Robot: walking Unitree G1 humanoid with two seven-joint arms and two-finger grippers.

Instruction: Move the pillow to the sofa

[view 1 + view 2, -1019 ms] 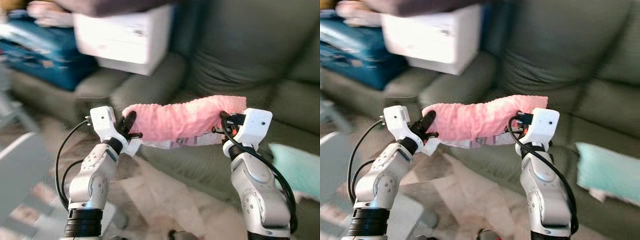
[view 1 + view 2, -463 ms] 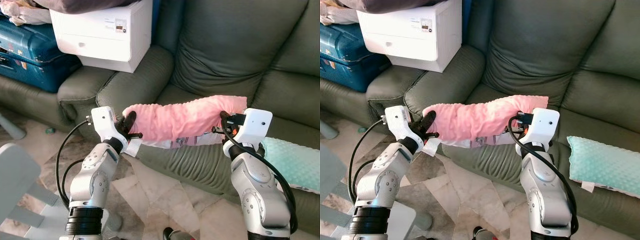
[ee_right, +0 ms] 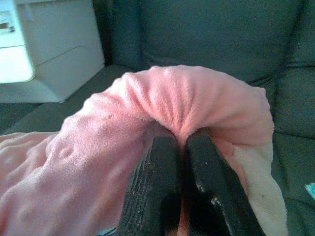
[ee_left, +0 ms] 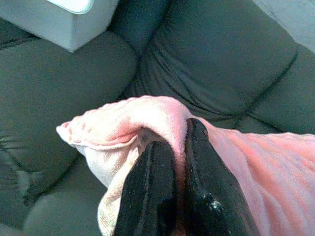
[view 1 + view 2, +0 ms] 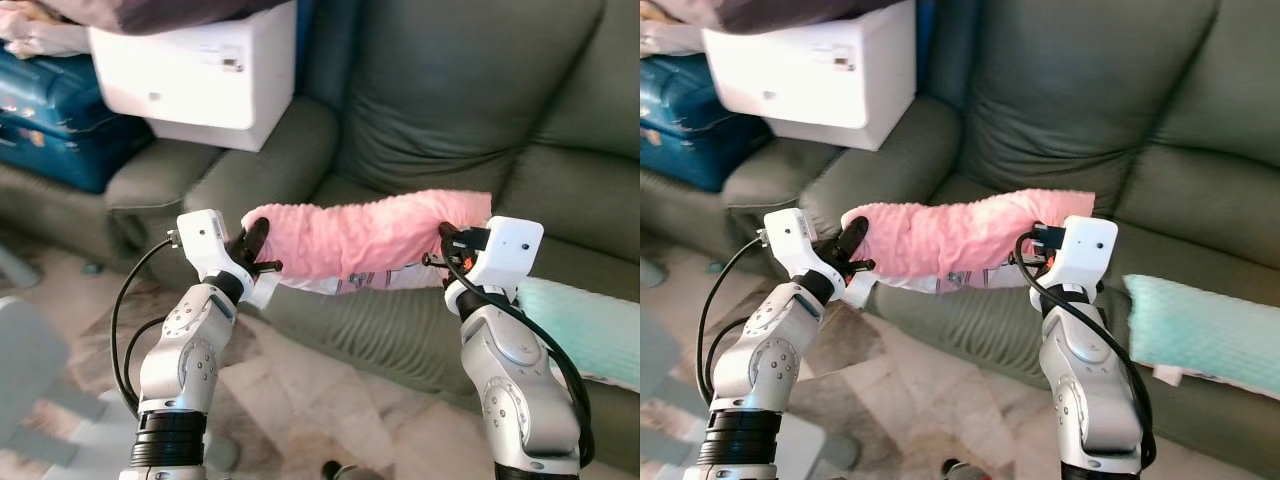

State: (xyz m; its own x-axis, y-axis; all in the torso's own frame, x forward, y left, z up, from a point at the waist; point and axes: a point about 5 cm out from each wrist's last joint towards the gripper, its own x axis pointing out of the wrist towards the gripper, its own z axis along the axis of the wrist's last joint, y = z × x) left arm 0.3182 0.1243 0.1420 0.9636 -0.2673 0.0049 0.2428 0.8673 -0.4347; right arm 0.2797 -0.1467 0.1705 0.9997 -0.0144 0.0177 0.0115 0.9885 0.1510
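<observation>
Change: against the picture half a second back, the sofa, white box and blue suitcase have all slid a little in the head views, so the camera has shifted; the pillow sits the same between the two pincers, and the scene is slightly blurred
Pillow: the pink pillow [image 5: 365, 238] hangs in the air, stretched level between the two arms, in front of and above the seat of the sofa [image 5: 470, 90]; not resting on it
Left pincer: the left pincer [image 5: 252, 252] is clamped narrow on the pillow's left end; in the left wrist view its fingers [image 4: 150, 189] lie close together with a fold of pink cloth pinched between them
Right pincer: the right pincer [image 5: 447, 247] grips the pillow's right end; in the right wrist view its fingers [image 3: 157, 182] are nearly together, with the fabric bunched over their tips
Underside: a white label or lining, with print too small to read, shows below the pillow's lower edge
Sofa: dark green, with the seat and back cushions behind the pillow and the armrest to the left
Other cushion: a mint-green cushion [image 5: 1205, 335] lies on the seat to the right, apart from the pink one
Left side: a white box [image 5: 195, 70], possibly an appliance, stands by the armrest, with a blue suitcase [image 5: 45, 125] beside it
Floor: pale marbled tile [image 5: 300, 400] below the arms
</observation>
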